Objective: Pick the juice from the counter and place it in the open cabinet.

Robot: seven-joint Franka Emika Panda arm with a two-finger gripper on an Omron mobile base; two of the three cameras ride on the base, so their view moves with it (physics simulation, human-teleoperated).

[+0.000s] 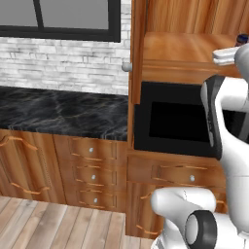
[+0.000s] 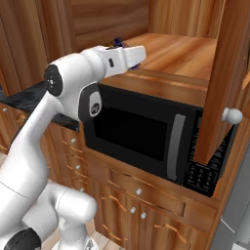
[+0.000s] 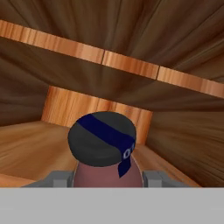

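Observation:
The juice (image 3: 105,148) stands right in front of the hand camera, a reddish-brown bottle with a dark cap and a blue band. My gripper (image 3: 106,178) is shut on the juice, with a grey finger (image 3: 56,177) at either side of its body. From the right base view, the juice (image 2: 118,43) shows as a dark purple tip behind my white hand (image 2: 122,56), at the left front of the open cabinet's shelf (image 2: 180,51). The juice cap (image 1: 241,39) also peeks above the hand over the shelf (image 1: 185,48). The counter it came from is in view.
A black microwave (image 2: 141,132) sits directly under the shelf. The cabinet door (image 2: 224,83) with its round silver knob (image 2: 232,115) hangs open on the right. A black marble slab (image 1: 63,112) over knobbed drawers (image 1: 90,168) runs left below a window.

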